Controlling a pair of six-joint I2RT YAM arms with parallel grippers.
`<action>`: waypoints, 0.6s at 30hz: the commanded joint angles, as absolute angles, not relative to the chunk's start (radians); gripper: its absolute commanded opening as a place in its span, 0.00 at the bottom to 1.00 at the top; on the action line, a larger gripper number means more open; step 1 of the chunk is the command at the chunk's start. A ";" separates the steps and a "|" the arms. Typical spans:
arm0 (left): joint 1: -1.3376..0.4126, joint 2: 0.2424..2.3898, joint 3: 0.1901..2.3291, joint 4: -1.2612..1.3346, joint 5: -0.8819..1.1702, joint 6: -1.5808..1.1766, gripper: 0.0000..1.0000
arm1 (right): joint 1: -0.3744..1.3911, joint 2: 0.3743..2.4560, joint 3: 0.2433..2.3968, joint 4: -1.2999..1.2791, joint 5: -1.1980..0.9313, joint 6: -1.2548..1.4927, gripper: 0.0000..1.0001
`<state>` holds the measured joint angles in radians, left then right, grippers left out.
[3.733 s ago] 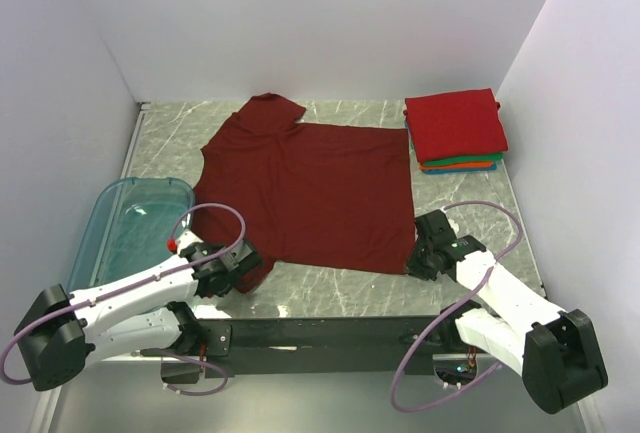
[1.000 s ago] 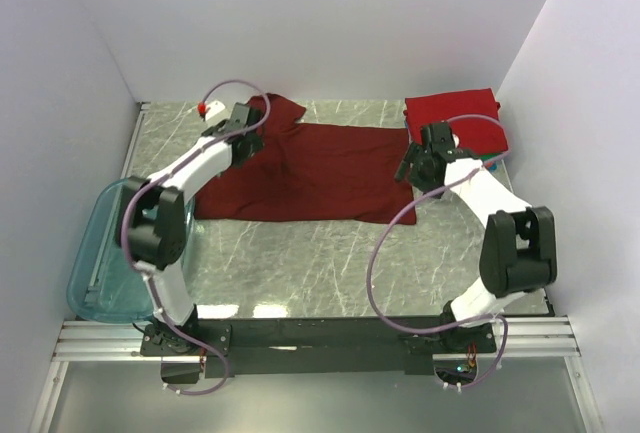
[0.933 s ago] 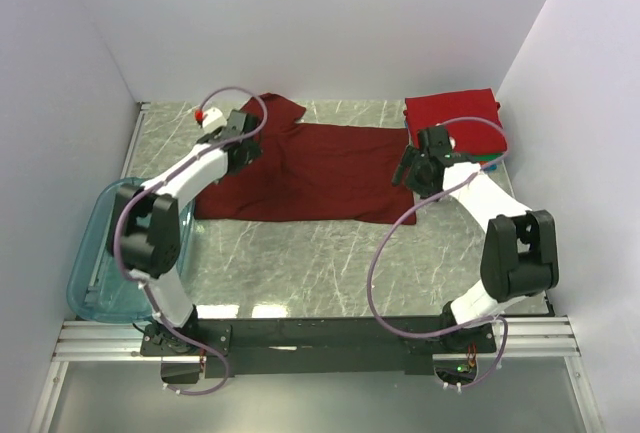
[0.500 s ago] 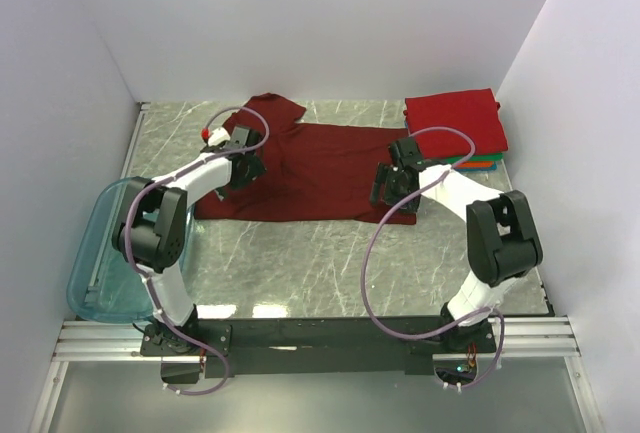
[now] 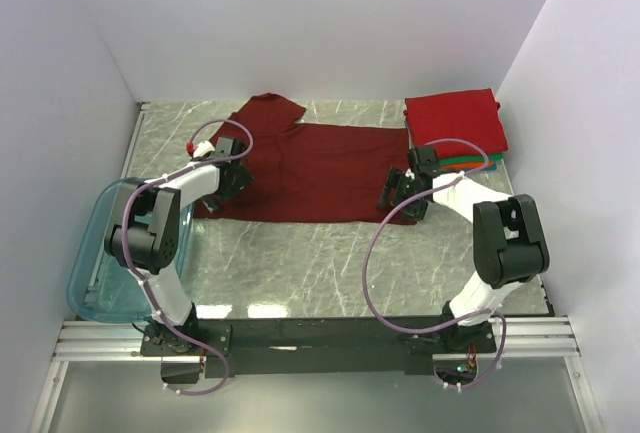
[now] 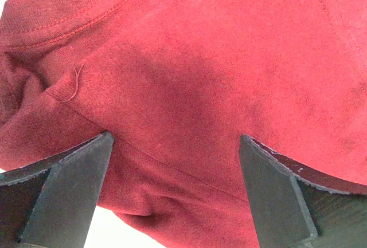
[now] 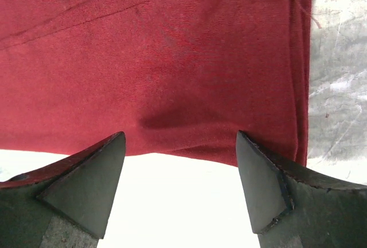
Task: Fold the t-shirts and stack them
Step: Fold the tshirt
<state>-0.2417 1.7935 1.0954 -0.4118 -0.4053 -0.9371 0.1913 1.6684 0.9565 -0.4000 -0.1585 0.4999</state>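
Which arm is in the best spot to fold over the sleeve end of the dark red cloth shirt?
Probably left: the left claw, open, sits right over the dark maroon cloth t-shirt's sleeve end; the right claw is over the opposite end.

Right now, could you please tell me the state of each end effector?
Left end effector: open over the maroon t-shirt.
Right end effector: open over the same shirt.
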 commanded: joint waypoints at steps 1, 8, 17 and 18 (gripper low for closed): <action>-0.216 1.790 1.055 -0.428 -0.402 -0.933 1.00 | 0.166 1.671 0.876 -0.454 -0.164 0.474 0.85; -0.215 1.747 1.017 -0.417 -0.391 -0.920 1.00 | 0.163 1.615 0.838 -0.474 -0.112 0.474 0.86; -0.219 1.689 1.087 -0.425 -0.330 -0.891 1.00 | 0.163 1.500 0.925 -0.515 -0.115 0.437 0.87; -0.221 1.671 1.100 -0.426 -0.319 -0.888 1.00 | 0.166 1.470 0.940 -0.529 -0.103 0.433 0.87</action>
